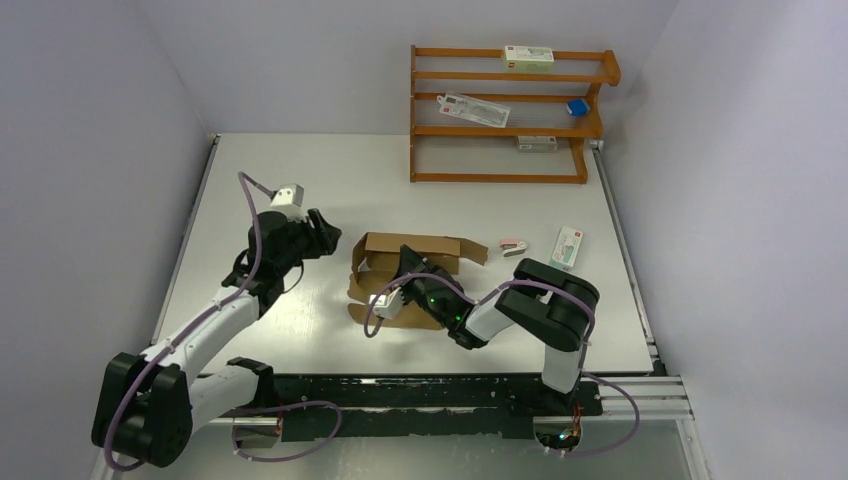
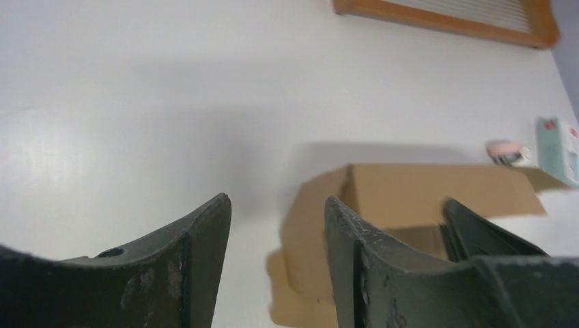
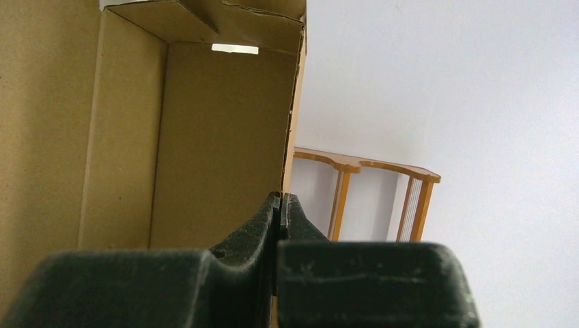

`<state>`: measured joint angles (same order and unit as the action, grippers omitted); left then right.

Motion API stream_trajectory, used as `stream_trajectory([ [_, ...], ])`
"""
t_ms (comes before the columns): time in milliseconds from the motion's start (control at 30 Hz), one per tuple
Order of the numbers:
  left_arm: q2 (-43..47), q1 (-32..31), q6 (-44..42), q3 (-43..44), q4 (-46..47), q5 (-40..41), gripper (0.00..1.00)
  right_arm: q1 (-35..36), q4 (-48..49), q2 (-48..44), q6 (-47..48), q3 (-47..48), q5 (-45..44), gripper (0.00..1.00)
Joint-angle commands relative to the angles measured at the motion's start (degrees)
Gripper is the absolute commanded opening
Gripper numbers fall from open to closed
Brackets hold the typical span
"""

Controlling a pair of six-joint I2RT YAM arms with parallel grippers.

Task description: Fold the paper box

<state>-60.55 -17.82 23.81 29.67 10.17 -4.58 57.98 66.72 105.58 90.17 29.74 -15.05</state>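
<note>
The paper box (image 1: pixel 425 247) is plain brown cardboard, partly raised into an open carton at the middle of the table, with flaps spread on its near-left side. My right gripper (image 1: pixel 408 262) reaches into it from the near side. In the right wrist view its fingertips (image 3: pixel 280 198) are shut on the thin edge of an upright wall of the box (image 3: pixel 205 137). My left gripper (image 1: pixel 325 235) hovers just left of the box, apart from it. In the left wrist view it (image 2: pixel 276 201) stands open with mostly bare table between the fingers, and the box (image 2: pixel 423 195) lies beyond to the right.
A wooden shelf rack (image 1: pixel 505 115) with small white cartons stands at the back right. A small pink and white object (image 1: pixel 513 247) and a white printed carton (image 1: pixel 568 246) lie right of the box. Walls close in the table on the left, back and right.
</note>
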Motion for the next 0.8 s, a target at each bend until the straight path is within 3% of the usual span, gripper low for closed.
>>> stream_trajectory([
  [0, -3.8, 3.0, -0.3, 1.4, -1.1, 4.4, 0.58, 0.5, 6.4, -1.8, 0.0, -0.5, 0.4, 0.0],
  [367, -11.8, 3.1, -4.3, -3.4, 7.0, -3.1, 0.6, 0.5, 3.9, -2.9, -1.5, -0.1, 1.1, 0.0],
  [500, -14.9, 2.8, -5.2, -3.3, 10.0, -8.8, 0.54, 0.6, 4.1, -2.5, -1.5, 0.0, 0.9, 0.0],
  [767, -13.6, -2.5, -8.3, -4.2, 14.2, -11.3, 0.52, 0.9, 2.9, -2.4, -1.4, 0.6, 1.2, 0.0],
])
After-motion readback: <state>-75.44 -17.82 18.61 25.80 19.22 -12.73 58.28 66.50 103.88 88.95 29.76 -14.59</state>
